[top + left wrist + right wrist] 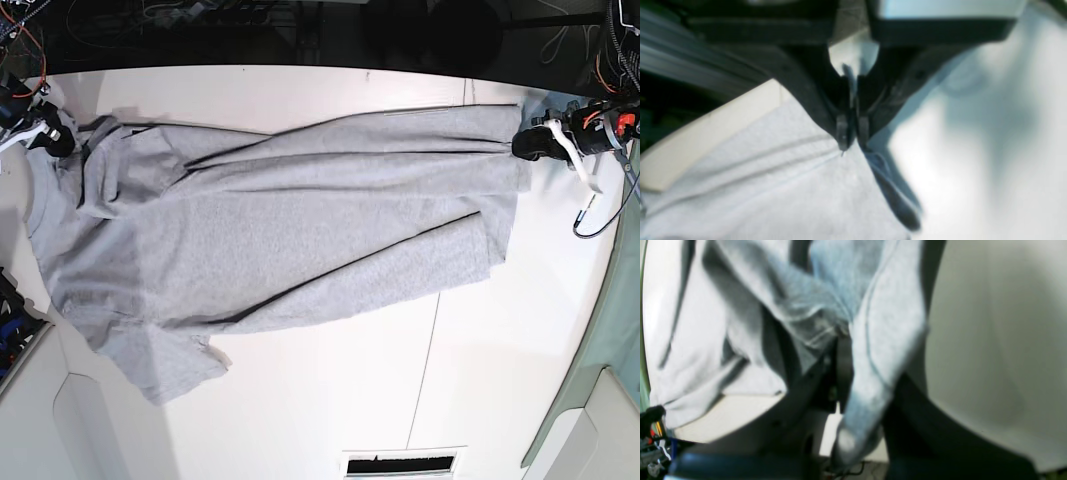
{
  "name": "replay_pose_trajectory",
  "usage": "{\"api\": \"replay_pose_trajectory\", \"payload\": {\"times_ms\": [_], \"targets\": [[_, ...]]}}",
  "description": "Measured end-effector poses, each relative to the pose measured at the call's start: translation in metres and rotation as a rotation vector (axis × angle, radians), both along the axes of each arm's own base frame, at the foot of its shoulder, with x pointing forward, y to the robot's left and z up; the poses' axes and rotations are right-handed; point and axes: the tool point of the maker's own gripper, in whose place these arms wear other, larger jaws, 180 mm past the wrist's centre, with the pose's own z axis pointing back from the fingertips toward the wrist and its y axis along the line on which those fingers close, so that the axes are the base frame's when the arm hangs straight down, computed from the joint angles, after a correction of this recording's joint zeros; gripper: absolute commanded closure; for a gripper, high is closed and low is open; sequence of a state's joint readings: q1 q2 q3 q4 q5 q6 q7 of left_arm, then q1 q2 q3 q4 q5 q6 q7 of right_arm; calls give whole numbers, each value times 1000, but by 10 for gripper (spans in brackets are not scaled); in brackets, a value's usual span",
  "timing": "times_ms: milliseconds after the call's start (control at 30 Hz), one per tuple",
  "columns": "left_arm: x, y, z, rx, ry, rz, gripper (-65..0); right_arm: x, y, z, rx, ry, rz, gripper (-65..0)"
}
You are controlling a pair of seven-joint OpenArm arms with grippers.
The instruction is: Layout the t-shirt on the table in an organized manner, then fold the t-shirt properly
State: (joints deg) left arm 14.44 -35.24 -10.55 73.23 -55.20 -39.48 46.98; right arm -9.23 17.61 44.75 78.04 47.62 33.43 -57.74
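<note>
The light grey t-shirt [270, 230] lies stretched across the white table [330, 400], pulled between both grippers, with long creases along it. My left gripper [527, 143] is shut on the shirt's far right corner; in the left wrist view the jaws [850, 146] pinch the cloth [773, 186] at their tips. My right gripper [55, 140] is shut on the shirt's upper left end near the table's left edge; in the right wrist view bunched cloth [883, 340] hangs over the dark fingers [843, 363]. A sleeve [165, 365] lies at the lower left. No black lettering band shows.
A thin dark seam line [425, 370] runs across the table's front half. A dark slot [400, 463] sits at the front edge. A pale green cloth [612, 300] runs along the right side. Cables and dark gear lie beyond the back edge [250, 25].
</note>
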Motion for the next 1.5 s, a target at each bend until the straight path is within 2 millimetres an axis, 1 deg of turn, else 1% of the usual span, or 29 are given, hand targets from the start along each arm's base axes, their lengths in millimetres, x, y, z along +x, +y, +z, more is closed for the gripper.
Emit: {"api": "replay_pose_trajectory", "payload": {"times_ms": [67,167,333,400,500,633,667,700,733,767,800,867,900,1033,1100,1167,1233,1267,1300,1367,1467,1500], "targets": [[-7,-5,7,4,-9,-32,0,-11,-5,2,-20,8,-4,0],[-22,-8,10,20,4,-73,0,-30,-8,2,-47,40,9,0],[-31,-7,14,31,7,-82,0,-56,-8,-6,-57,96,17,0],[-35,-7,12,31,17,-83,0,-62,-9,-8,-58,108,16,0],[-41,-7,10,31,31,-83,0,-65,-9,-9,-58,115,16,0],[-40,-8,10,21,28,-79,0,-61,-11,-6,-66,88,3,0],[-39,-10,11,11,24,-75,-32,-59,-11,-6,-66,86,3,-79],[-39,-10,12,6,23,-72,-100,-60,-11,-6,-67,87,2,-155],[-39,-10,12,5,22,-72,-160,-59,-12,-6,-68,87,0,-214],[-38,-10,12,4,22,-71,-195,-60,-12,-6,-72,88,1,-249],[-38,-11,13,-1,21,-69,-199,-59,-13,-6,-74,84,-2,-260],[-43,-12,14,10,52,-98,-199,-56,-16,-4,-86,70,-9,-260],[-40,-14,19,10,40,-107,-199,-55,-20,-3,-104,65,-11,-260],[-14,-22,56,25,-91,-144,-199,-45,-38,8,-161,37,-15,-260],[-3,-26,74,41,-154,-167,-207,-36,-45,14,-182,19,-13,-260],[4,-34,86,40,-203,-190,-258,-26,-49,19,-200,4,-12,-260],[10,-38,93,36,-234,-196,-316,-14,-53,25,-218,-16,-9,-260],[14,-37,96,39,-255,-189,-334,-8,-54,28,-225,-28,-9,-260],[17,-36,97,47,-278,-182,-338,-3,-56,32,-231,-40,-11,-260],[21,-32,94,73,-301,-167,-338,6,-58,38,-238,-62,-12,-260],[20,-31,77,62,-276,-133,-338,17,-59,44,-241,-87,-16,-260],[22,-32,71,55,-267,-118,-338,23,-59,48,-241,-103,-17,-260]]}}
